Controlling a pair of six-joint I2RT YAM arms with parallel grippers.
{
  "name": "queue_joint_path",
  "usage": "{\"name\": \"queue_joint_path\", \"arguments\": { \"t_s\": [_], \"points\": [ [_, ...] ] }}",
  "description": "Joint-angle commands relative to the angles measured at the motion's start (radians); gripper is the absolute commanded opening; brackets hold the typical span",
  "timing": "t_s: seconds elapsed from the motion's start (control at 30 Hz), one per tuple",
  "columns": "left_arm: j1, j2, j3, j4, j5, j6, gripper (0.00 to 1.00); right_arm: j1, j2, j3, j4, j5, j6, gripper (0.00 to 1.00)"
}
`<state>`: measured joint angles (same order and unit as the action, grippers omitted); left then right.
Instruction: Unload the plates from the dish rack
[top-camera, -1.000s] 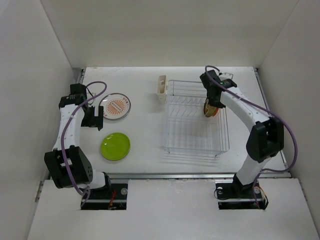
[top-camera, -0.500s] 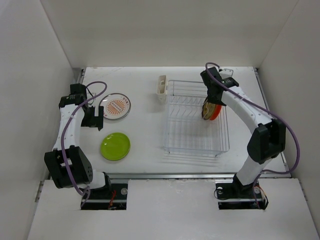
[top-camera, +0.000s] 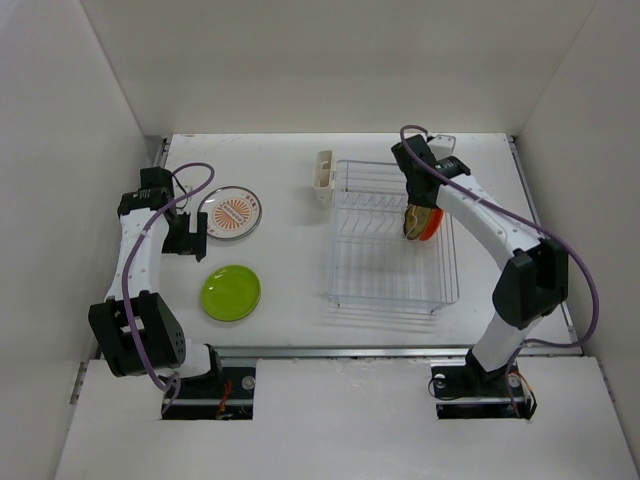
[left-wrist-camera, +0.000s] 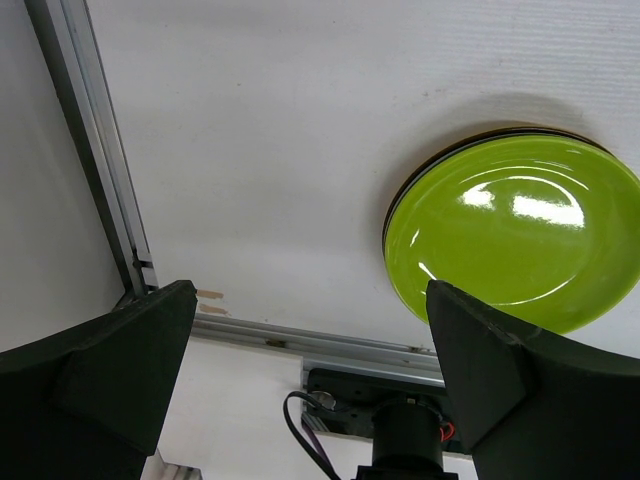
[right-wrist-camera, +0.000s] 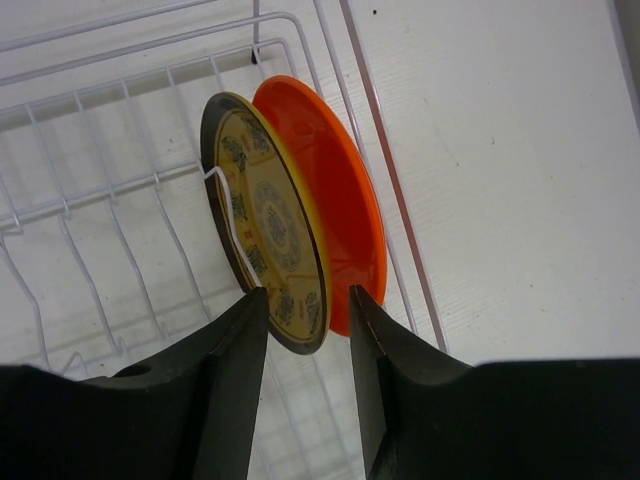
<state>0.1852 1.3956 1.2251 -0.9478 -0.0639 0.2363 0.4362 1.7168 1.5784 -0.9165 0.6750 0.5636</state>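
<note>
The silver wire dish rack (top-camera: 392, 303) stands right of centre. A yellow patterned plate (right-wrist-camera: 265, 220) and an orange plate (right-wrist-camera: 335, 190) stand upright side by side in its ribs (right-wrist-camera: 372, 100), near the right wall. They also show in the top view (top-camera: 422, 226). My right gripper (right-wrist-camera: 308, 305) is open, its fingers (right-wrist-camera: 225, 380) straddling the lower edge of the yellow plate without closing on it. A lime green plate (top-camera: 231, 292) and a white plate with an orange centre (top-camera: 230, 213) lie flat on the table at the left. My left gripper (left-wrist-camera: 308, 290) is open and empty beside the green plate (left-wrist-camera: 510, 240).
A cream plastic cup (top-camera: 323, 178) hangs on the rack's far left corner. White walls close in the table on three sides. A metal rail (left-wrist-camera: 90, 160) runs along the left edge, close to my left gripper (top-camera: 187, 237).
My right gripper has shifted slightly left and back over the two upright plates, and the orange plate now shows beside the yellow one. The left arm has not moved.
</note>
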Motion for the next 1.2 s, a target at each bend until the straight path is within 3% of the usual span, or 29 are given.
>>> {"name": "queue_joint_path", "arguments": {
  "t_s": [0.0,0.33,0.5,0.53,0.77,0.9,1.0,1.07,1.17],
  "points": [
    [0.005,-0.004,-0.004,-0.02,-0.002,0.018,1.0,-0.022,0.021,-0.003,0.051,-0.011,-0.011,0.43],
    [0.005,-0.014,-0.022,-0.011,-0.002,0.018,1.0,-0.04,0.075,-0.015,0.071,-0.008,-0.011,0.27],
    [0.005,-0.014,-0.022,-0.011,-0.002,0.018,1.0,-0.04,0.04,-0.015,0.062,0.003,-0.022,0.08],
    [0.005,-0.014,-0.022,-0.011,-0.002,0.018,1.0,-0.04,0.029,-0.015,0.062,0.003,-0.022,0.0],
    [0.005,-0.023,-0.022,-0.011,-0.002,0.018,1.0,-0.002,-0.08,0.116,-0.037,0.118,-0.041,0.0],
    [0.005,-0.032,-0.022,-0.02,0.021,0.0,1.0,0.048,-0.103,0.265,-0.172,0.251,-0.007,0.0],
    [0.005,-0.044,-0.022,-0.02,0.042,-0.011,1.0,0.105,-0.115,0.383,-0.249,0.268,0.027,0.0],
    [0.005,-0.056,-0.022,-0.008,0.042,-0.032,1.0,0.185,-0.158,0.387,-0.19,0.149,0.027,0.0],
    [0.005,-0.067,-0.013,0.014,0.032,-0.075,1.0,0.295,-0.181,0.266,-0.031,-0.136,-0.008,0.0]
  ]
}}
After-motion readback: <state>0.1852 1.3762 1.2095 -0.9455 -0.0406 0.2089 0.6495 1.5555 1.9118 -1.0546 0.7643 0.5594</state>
